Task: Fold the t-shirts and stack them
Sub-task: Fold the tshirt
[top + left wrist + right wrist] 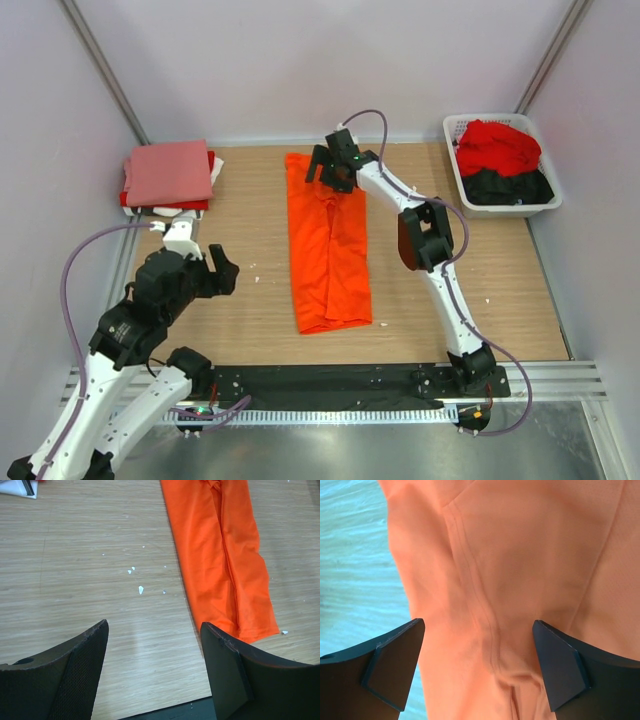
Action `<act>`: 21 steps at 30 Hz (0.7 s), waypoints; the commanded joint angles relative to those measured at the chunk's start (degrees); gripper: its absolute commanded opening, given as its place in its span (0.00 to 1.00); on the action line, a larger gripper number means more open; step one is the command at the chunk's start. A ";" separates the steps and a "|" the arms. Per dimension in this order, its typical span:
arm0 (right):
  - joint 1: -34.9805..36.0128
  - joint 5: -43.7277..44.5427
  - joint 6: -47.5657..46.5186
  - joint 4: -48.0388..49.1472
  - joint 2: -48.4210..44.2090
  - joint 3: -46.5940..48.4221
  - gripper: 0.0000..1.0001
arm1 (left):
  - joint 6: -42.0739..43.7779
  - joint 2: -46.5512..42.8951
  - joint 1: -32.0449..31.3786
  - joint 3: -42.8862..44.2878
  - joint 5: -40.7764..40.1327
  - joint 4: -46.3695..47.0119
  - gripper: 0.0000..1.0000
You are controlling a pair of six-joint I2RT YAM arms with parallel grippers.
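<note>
**Orange shirt in a strip, both hands spread**

The orange t-shirt (328,245) lies folded in a long narrow strip on the tabletop (250,320). The right hand (335,165) is over the shirt's far end, spread and pinching nothing. The left hand (220,270) is left of the shirt and apart from it, also spread and empty.

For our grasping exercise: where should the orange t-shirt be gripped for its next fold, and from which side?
I would pinch the near short edge of the orange t-shirt, coming down from above. It lies flat as a long narrow strip, so that end folds onto the far end.
</note>
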 commanded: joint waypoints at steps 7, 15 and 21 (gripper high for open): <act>1.30 7.08 -3.07 4.16 -38.67 -31.53 0.98 | -3.94 9.07 0.35 2.58 -1.76 -0.90 0.71; 9.03 14.47 5.18 9.10 -75.03 -85.30 0.93 | -15.55 17.80 -7.91 -6.53 5.37 7.50 0.68; 14.56 10.08 15.73 10.68 -89.46 -103.81 0.76 | -22.67 20.86 -13.80 -14.72 6.68 19.37 0.68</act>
